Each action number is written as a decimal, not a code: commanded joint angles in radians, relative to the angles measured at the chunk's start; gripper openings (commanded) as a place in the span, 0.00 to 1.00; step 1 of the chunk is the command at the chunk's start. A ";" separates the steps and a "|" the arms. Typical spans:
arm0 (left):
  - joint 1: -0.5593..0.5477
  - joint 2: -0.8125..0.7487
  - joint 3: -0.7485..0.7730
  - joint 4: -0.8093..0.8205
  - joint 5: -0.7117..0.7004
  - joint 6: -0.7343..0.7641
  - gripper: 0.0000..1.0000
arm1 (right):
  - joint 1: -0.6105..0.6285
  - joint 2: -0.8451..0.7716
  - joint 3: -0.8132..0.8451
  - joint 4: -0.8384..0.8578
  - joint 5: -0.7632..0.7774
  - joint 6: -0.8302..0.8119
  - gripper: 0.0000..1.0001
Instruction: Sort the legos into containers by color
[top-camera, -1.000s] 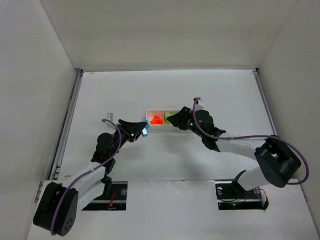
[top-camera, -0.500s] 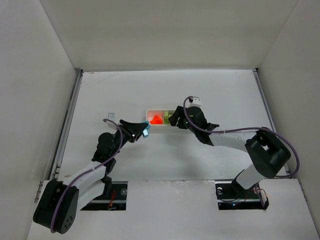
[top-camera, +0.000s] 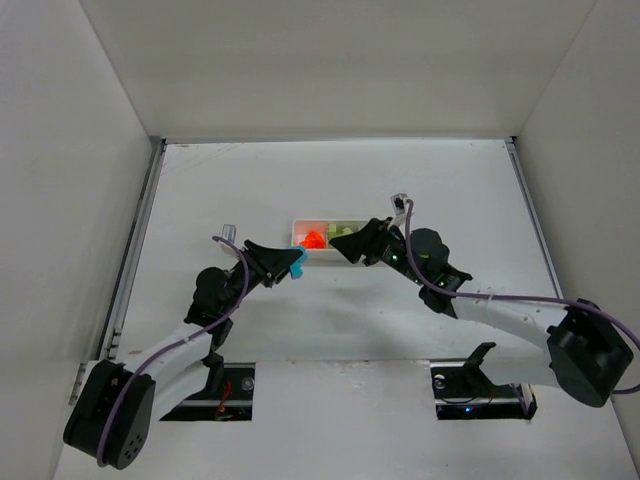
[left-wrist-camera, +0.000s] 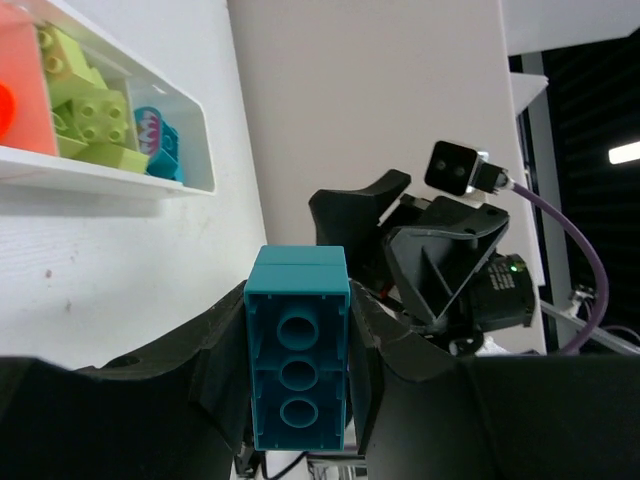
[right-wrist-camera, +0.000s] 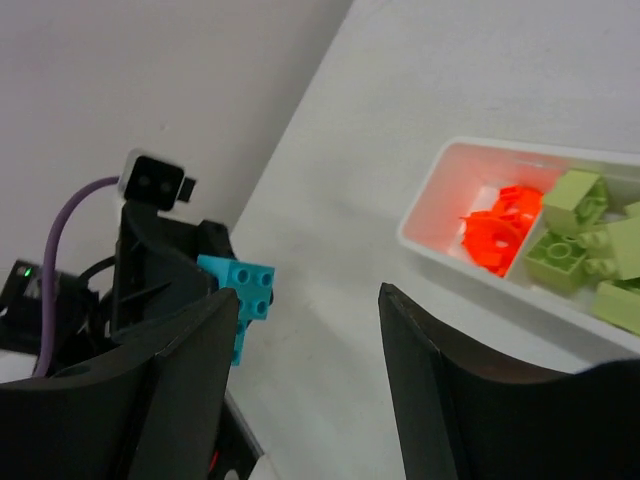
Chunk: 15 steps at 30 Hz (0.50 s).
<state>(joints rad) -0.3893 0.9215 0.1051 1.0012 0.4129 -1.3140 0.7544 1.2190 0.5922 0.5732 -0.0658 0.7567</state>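
The left claw (top-camera: 282, 262) is squeezing a blue lego (left-wrist-camera: 298, 345) near the white tray (right-wrist-camera: 418, 215), which is holding orange legos (right-wrist-camera: 495, 225), green legos (right-wrist-camera: 575, 235) and another blue piece (left-wrist-camera: 165, 150), while the right claw (right-wrist-camera: 305, 330) is hanging open and empty, so this lego is waiting to go in.

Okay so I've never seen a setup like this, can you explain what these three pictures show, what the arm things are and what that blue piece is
These are two robot arms, the left arm and the right arm, bolted at the near edge of a table. Each ends in a two-finger gripper. The wide picture looks down from above; the other two come from a camera on each wrist. The left gripper pinches a teal block. The right gripper is open and empty, hovering by the white tray. Its compartments hold orange-red blocks, yellow-green blocks and, in the last one, a teal piece.
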 joint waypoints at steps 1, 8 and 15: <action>-0.016 -0.045 0.018 0.111 0.072 -0.040 0.19 | 0.013 -0.018 -0.029 0.168 -0.167 -0.002 0.64; -0.068 -0.099 -0.002 0.162 0.139 -0.135 0.20 | 0.044 -0.064 -0.035 0.215 -0.264 -0.017 0.60; -0.075 -0.076 -0.021 0.157 0.129 -0.316 0.20 | 0.107 -0.142 -0.086 0.177 -0.249 -0.227 0.71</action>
<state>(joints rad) -0.4587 0.8352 0.0925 1.0843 0.5156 -1.5246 0.8299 1.1172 0.5289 0.6956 -0.3038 0.6769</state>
